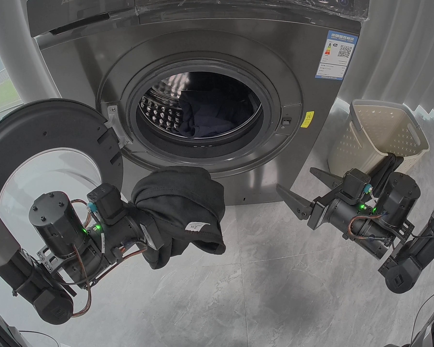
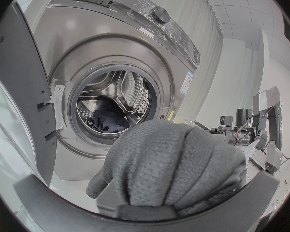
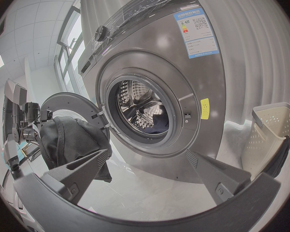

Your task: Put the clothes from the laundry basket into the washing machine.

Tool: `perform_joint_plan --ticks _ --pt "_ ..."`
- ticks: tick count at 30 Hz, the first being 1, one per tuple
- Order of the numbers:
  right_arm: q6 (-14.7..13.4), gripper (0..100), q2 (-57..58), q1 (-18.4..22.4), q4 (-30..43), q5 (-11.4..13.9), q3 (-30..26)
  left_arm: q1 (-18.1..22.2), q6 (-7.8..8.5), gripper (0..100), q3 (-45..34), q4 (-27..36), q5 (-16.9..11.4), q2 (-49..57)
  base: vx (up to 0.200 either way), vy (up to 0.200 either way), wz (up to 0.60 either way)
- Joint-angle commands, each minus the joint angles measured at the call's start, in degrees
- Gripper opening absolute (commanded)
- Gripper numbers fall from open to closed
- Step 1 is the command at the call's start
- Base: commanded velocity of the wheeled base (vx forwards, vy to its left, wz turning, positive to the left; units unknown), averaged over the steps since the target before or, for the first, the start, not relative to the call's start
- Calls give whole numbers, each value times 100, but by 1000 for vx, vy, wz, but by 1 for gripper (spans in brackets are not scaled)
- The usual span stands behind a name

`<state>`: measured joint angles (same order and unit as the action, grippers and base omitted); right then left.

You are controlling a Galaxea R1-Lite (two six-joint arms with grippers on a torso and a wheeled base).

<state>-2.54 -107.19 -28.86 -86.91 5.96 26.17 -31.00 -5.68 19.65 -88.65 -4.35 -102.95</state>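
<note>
The washing machine (image 1: 202, 39) stands in front of me with its round door (image 1: 48, 140) swung open to the left. Dark blue clothing (image 1: 212, 112) lies inside the drum (image 2: 114, 103). My left gripper (image 1: 152, 222) is shut on a black garment (image 1: 183, 203), held just below and in front of the drum opening; the cloth (image 2: 170, 158) hides its fingers. My right gripper (image 1: 296, 181) hangs open and holds nothing, to the right of the machine and beside the beige laundry basket (image 1: 386, 126). Another black garment (image 1: 388, 167) hangs over the basket's near edge.
The basket (image 3: 270, 129) stands on the grey tiled floor against the machine's right side, with a white curtain behind it. The open door (image 3: 71, 103) takes up the space left of the held garment. Bare floor (image 1: 255, 285) lies between the two arms.
</note>
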Motion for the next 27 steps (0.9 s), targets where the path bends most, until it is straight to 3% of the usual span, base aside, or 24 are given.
perform_joint_plan --ticks 1,5,15,24,27 --pt "-1 100 -91 -24 -2 2 -16 50 -3 0 -58 -3 -4 3 0 0 0" --pt "-10 100 -127 -15 -10 2 -7 94 -12 0 -84 -3 -22 -15 0 0 0" --pt "-63 100 -179 -15 -10 -78 11 85 -47 0 -190 -12 -48 -50 200 0 0" --pt "-72 100 -179 -15 -10 -78 -16 94 -65 0 -199 -3 -48 -155 0 0 0" --pt "-72 100 -179 -15 -10 -78 -16 94 -56 0 -199 -3 -48 -182 200 0 0"
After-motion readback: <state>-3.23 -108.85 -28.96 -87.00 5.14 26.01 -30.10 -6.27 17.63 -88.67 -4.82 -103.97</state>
